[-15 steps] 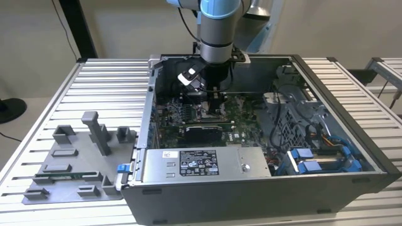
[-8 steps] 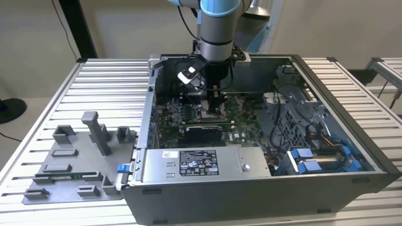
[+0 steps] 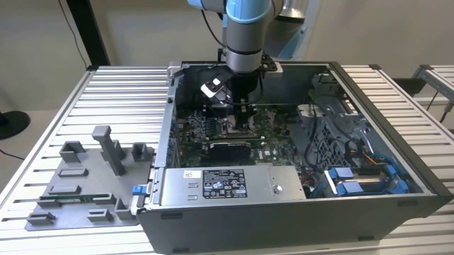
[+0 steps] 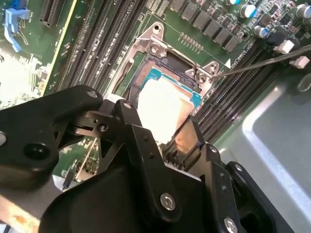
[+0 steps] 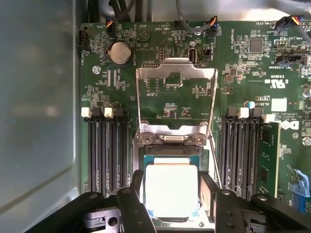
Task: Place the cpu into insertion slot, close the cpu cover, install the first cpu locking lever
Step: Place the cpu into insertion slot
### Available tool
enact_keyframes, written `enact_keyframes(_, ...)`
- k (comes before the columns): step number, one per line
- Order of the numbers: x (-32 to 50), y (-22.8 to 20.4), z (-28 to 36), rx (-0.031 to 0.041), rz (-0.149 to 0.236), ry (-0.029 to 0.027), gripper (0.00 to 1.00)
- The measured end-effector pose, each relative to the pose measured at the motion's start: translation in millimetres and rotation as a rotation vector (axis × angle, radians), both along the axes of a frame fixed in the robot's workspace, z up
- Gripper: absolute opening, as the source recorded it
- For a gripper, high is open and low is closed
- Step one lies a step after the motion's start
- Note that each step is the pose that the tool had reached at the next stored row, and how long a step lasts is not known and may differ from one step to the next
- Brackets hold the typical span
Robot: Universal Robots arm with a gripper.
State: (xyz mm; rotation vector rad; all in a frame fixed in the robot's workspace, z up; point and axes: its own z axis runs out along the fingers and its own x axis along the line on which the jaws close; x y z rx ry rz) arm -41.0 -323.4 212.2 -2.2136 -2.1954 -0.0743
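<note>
Motherboard (image 5: 243, 73) beneath cpu (image 5: 171, 189), cpu cover (image 5: 201, 72) raised

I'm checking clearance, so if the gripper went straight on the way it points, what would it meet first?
Most likely the cpu, directly beneath the gripper at the insertion slot. The cpu cover is swung open, out of that line. How close gripper and cpu are is unclear.

The arm (image 3: 245, 32) is hanging straight down in the exterior view, with its grey wrist (image 3: 245, 58) standing upright. The black gripper (image 3: 243, 112) is pointing downward beneath it. In both wrist views the two black fingers (image 5: 137, 194) are reaching forward side by side from the gripper body. They are pressing in on opposite edges of the cpu (image 5: 171, 187) and holding it level between them.
</note>
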Motion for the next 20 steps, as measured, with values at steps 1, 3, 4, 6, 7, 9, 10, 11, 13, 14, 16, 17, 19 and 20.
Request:
enact_keyframes(1, 0.0, 0.0, -1.9, 0.0000, 0.000, 0.0000, 0.00)
enact_keyframes(3, 0.0, 0.0, -5.5, -0.0001, 0.000, 0.0000, 0.00)
enact_keyframes(4, 0.0, 0.0, -6.5, 0.0000, 0.000, 0.0000, 0.00)
enact_keyframes(6, 0.0, 0.0, -7.4, -0.0001, 0.000, 0.0000, 0.00)
enact_keyframes(7, 0.0, 0.0, -8.2, -0.0001, 0.000, 0.0000, 0.00)
enact_keyframes(9, 0.0, 0.0, -10.1, -0.0001, 0.000, 0.0001, 0.00)
enact_keyframes(10, 0.0, 0.0, -11.0, 0.0000, 0.000, 0.0000, 0.00)
enact_keyframes(11, 0.0, 0.0, -11.5, -0.0001, 0.000, 0.0000, 0.00)
enact_keyframes(13, -0.1, -0.1, -12.0, -0.0002, 0.000, 0.0001, 0.00)
enact_keyframes(14, 0.0, 0.0, -12.2, -0.0002, 0.000, 0.0001, 0.00)
enact_keyframes(16, 0.0, 0.0, -12.5, -0.0002, 0.000, 0.0001, 0.00)
enact_keyframes(17, 0.0, -0.1, -12.8, -0.0001, 0.000, 0.0000, 0.00)
enact_keyframes(19, 0.0, -0.1, -13.4, 0.0000, 0.000, 0.0000, 0.00)
enact_keyframes(20, -0.1, -0.1, -13.5, -0.0002, 0.000, 0.0001, 0.00)
